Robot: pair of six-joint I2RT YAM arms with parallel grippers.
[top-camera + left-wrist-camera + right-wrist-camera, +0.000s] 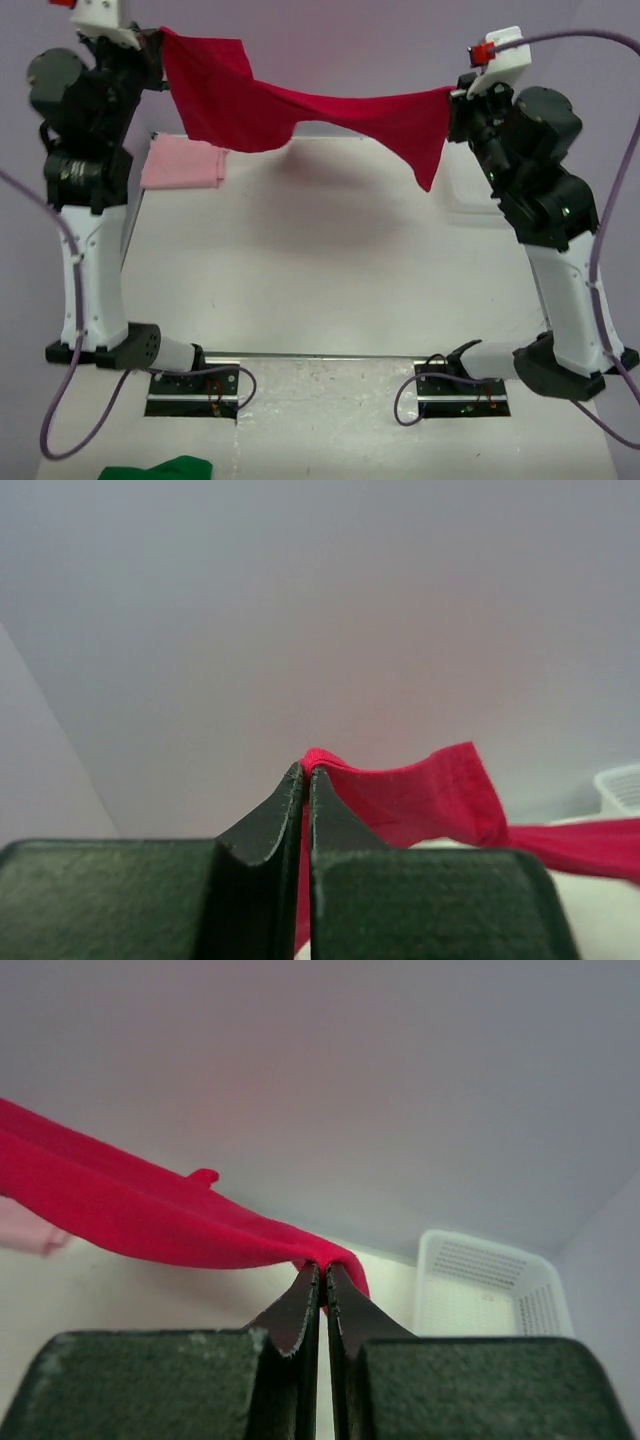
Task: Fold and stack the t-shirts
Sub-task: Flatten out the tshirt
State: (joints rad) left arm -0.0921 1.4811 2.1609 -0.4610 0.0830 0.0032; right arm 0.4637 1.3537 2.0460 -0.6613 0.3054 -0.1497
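Note:
The crimson red t-shirt [300,108] hangs stretched in the air between both grippers, high above the far part of the table. My left gripper [160,42] is shut on its left corner, seen in the left wrist view [306,770] with red cloth [430,795] trailing right. My right gripper [458,95] is shut on its right corner, seen in the right wrist view [323,1268] with red cloth [120,1215] running left. The pale pink t-shirt [183,163] lies folded as a small rectangle at the far left of the table, below the left gripper.
A white mesh basket [485,1285] stands at the far right of the table, behind the right arm. A green cloth [160,468] lies at the near edge, bottom left. The white tabletop [320,260] spreads under the hanging shirt.

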